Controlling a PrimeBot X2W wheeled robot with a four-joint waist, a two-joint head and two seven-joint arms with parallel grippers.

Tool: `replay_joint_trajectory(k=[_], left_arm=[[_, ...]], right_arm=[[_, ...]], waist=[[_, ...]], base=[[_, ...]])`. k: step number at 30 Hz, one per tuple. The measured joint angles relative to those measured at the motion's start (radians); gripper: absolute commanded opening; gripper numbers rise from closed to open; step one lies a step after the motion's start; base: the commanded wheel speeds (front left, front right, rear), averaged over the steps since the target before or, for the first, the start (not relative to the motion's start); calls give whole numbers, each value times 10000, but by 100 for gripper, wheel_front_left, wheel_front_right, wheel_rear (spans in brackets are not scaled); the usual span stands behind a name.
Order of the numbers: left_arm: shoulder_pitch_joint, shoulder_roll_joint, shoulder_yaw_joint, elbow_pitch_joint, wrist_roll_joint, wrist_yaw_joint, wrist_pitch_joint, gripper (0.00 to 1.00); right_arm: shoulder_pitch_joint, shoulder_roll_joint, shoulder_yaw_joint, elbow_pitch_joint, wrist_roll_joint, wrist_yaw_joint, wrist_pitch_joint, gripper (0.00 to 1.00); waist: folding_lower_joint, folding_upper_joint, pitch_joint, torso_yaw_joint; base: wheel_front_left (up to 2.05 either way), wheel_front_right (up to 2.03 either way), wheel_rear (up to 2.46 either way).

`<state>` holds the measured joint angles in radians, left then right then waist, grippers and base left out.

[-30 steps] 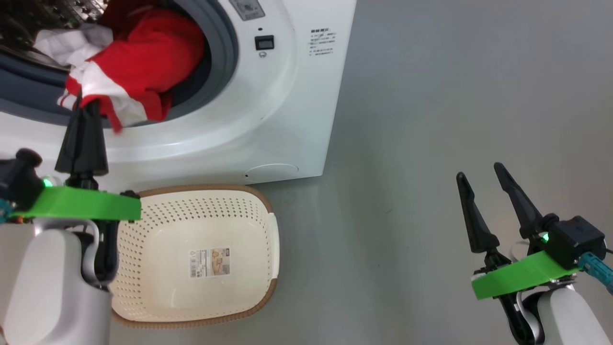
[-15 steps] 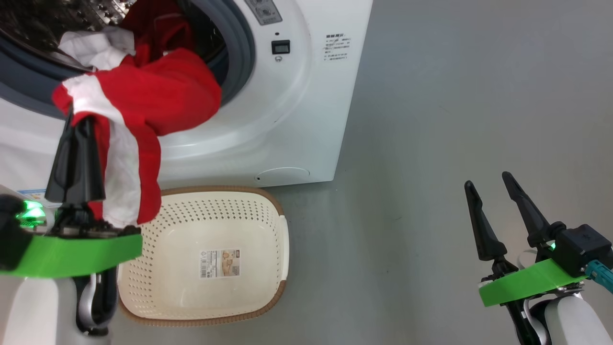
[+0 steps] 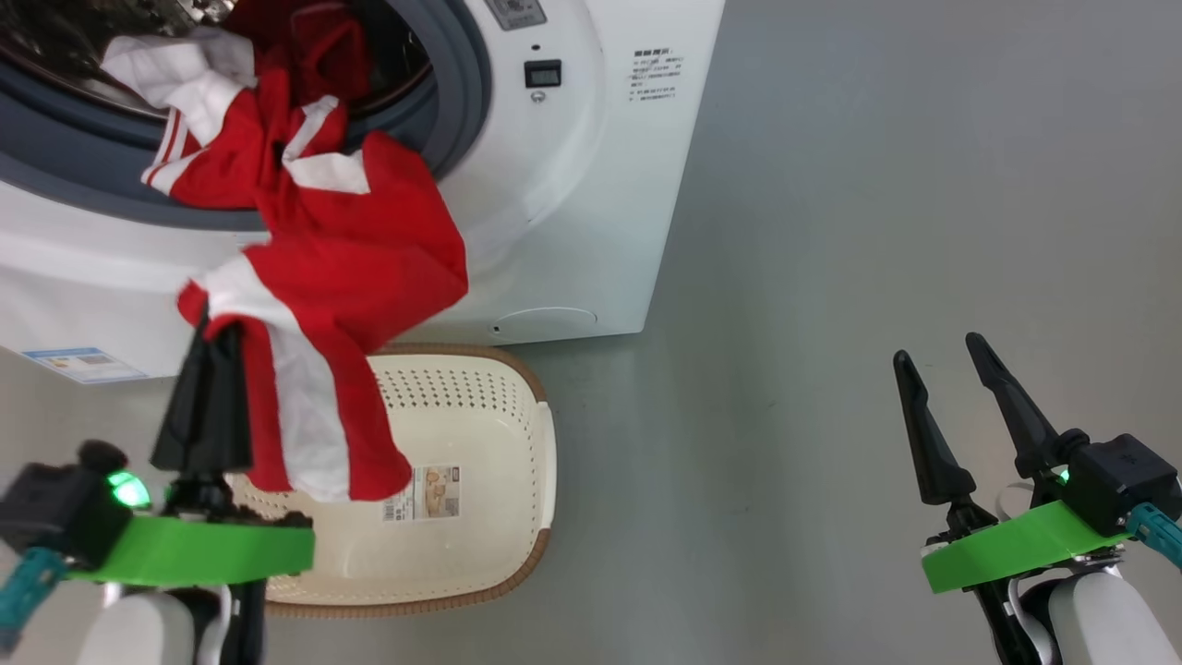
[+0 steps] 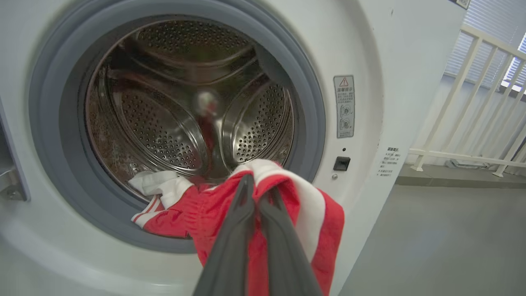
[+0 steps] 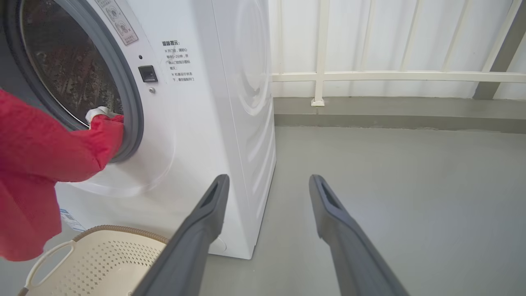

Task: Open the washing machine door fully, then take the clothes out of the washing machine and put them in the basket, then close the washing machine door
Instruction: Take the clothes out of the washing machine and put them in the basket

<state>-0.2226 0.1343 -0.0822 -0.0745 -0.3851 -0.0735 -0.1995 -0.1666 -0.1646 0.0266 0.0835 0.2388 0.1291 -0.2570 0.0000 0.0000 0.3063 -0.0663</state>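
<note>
The white washing machine (image 3: 572, 212) has its round mouth uncovered; its door is out of view. Red and white clothes (image 3: 360, 249) trail from the steel drum (image 4: 172, 123) over the grey seal and hang down in front of the machine. My left gripper (image 3: 208, 319) is shut on a white-striped fold of them, above the left part of the cream basket (image 3: 545, 462). The left wrist view has the two fingers (image 4: 230, 246) pressed together into the fabric (image 4: 316, 222). My right gripper (image 3: 935, 349) stands open and empty over bare floor at the right, away from the machine.
The basket (image 5: 119, 229) sits on the grey floor right in front of the machine's base. A white railing (image 5: 370, 76) and a low kerb run behind the machine's right side. Open grey floor (image 3: 877, 185) spreads to the right.
My left gripper has drawn the clothes out of the drum mouth and down, to above the basket's left side. The head camera has shifted a little. The right gripper has stayed open in place.
</note>
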Motion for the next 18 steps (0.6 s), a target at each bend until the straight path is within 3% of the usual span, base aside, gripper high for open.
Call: replay_joint_trajectory(k=[9,18], left_arm=[[26,-92,-151,3325,-320,-196,-347,0],[-1181,-86,-336,6508,-328,-464,-489,0]], right_arm=[[-222,19,94,-17,0,0,0,100],[-388,92,130,-31,0,0,0,100]], waist=[[0,0,299,-203],[0,0,654,-478]], base=[[0,0,0],[0,0,0]])
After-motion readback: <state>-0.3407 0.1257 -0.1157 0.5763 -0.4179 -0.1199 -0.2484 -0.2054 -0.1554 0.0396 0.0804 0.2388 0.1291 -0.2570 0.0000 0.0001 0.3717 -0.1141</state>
